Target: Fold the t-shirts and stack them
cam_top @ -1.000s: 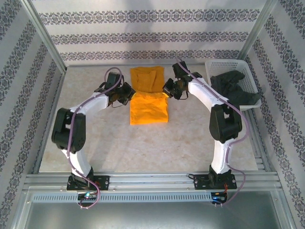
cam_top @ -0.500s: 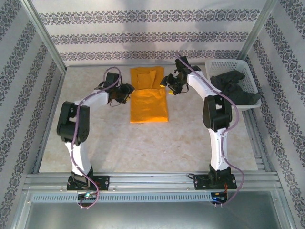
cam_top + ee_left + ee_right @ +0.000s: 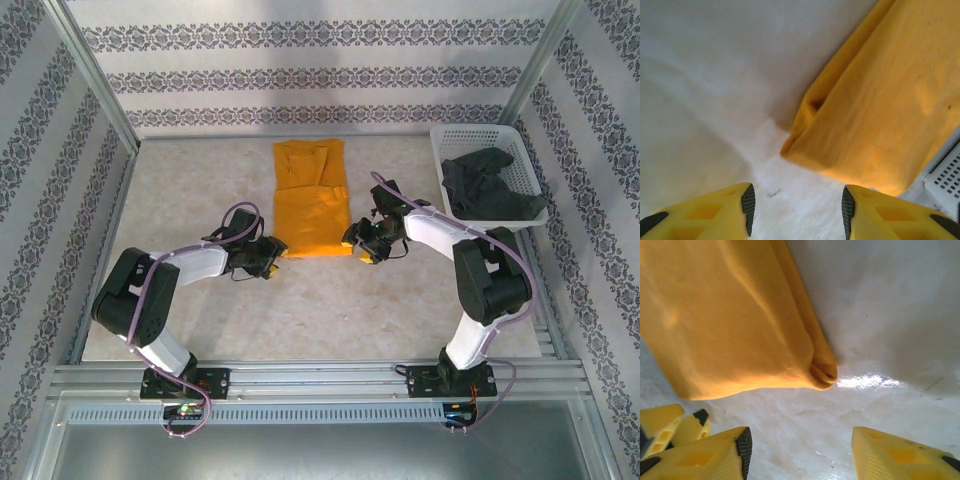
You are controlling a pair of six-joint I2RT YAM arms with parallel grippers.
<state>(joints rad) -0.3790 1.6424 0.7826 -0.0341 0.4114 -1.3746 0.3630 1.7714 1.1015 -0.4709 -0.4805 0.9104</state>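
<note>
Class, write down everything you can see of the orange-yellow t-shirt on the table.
The orange-yellow t-shirt is plain soft cloth, folded lengthwise into a narrow layered strip, lying flat on the pale table, its length running near to far. The open left gripper and right gripper sit just off its near corners, not touching it.

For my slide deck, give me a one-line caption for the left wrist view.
Open left tool faces the near corner of the folded orange-yellow t-shirt on the pale table.

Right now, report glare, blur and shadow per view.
Right wrist view: bright glare on the pale marbled tabletop beside the folded orange-yellow cloth t-shirt; left wrist view: hazy focus, shadow beside the shirt; top external view: evenly lit.
</note>
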